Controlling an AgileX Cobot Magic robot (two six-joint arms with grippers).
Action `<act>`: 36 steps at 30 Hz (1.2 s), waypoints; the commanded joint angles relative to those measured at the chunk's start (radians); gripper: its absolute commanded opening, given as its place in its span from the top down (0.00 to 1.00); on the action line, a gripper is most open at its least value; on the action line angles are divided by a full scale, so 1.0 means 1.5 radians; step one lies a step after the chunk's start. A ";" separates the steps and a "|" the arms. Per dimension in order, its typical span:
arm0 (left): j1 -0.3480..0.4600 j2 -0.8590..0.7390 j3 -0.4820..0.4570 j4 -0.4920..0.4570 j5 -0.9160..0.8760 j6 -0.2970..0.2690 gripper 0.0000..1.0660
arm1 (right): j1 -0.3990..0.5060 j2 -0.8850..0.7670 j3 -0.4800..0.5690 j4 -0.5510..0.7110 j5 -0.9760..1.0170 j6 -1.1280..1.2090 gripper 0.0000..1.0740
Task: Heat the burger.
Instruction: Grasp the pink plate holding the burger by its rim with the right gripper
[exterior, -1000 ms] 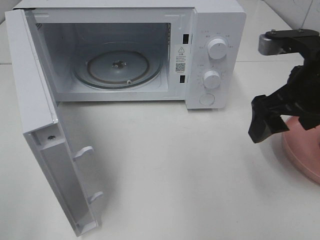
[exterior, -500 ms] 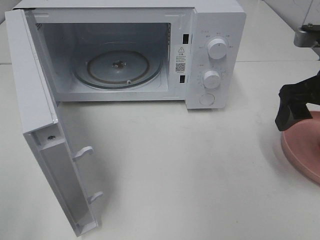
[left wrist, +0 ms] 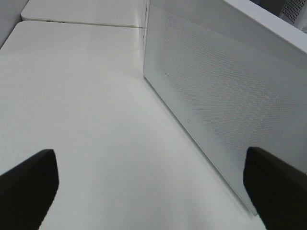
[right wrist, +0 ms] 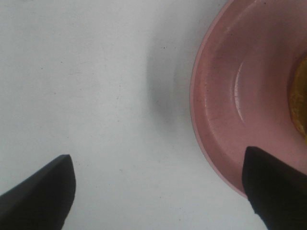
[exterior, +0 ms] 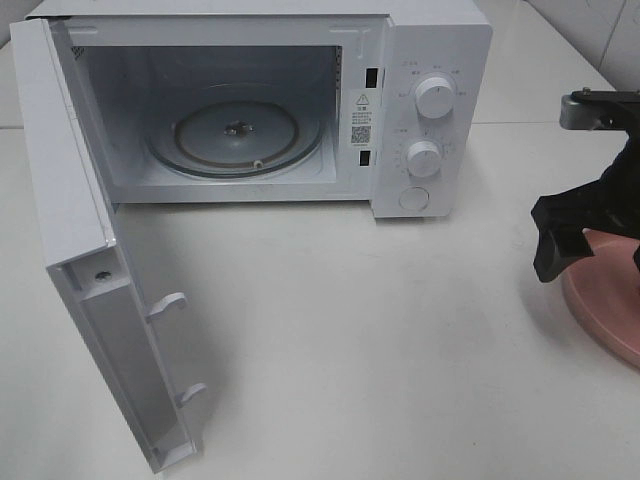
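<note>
A: Where is the burger (right wrist: 300,100)?
B: Only the right wrist view shows it: a golden sliver, cut off, on the pink plate (right wrist: 225,110) on the desk's right side.
A: The grippers?
B: Both spread wide, empty: right gripper (right wrist: 158,191), left gripper (left wrist: 153,191).

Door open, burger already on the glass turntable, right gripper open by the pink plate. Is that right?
No: the glass turntable is bare in the exterior high view. The burger shows only as a golden sliver on the pink plate in the right wrist view. The door is open and the right gripper is open by the plate.
</note>
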 commanded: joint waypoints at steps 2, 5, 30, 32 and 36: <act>-0.002 -0.013 0.002 -0.001 -0.002 0.001 0.04 | -0.004 0.032 -0.003 -0.015 -0.031 0.011 0.16; -0.002 -0.013 0.002 -0.001 -0.002 0.001 0.04 | -0.004 0.045 -0.003 -0.026 -0.038 0.013 0.17; -0.002 -0.013 0.002 -0.001 -0.002 0.001 0.04 | -0.035 0.159 -0.003 -0.029 -0.110 0.029 0.20; -0.002 -0.013 0.002 -0.001 -0.002 0.001 0.04 | -0.035 0.171 -0.003 -0.029 -0.116 0.029 0.20; -0.002 -0.013 0.002 -0.001 -0.002 0.001 0.04 | -0.035 0.183 -0.003 -0.030 -0.129 0.029 0.21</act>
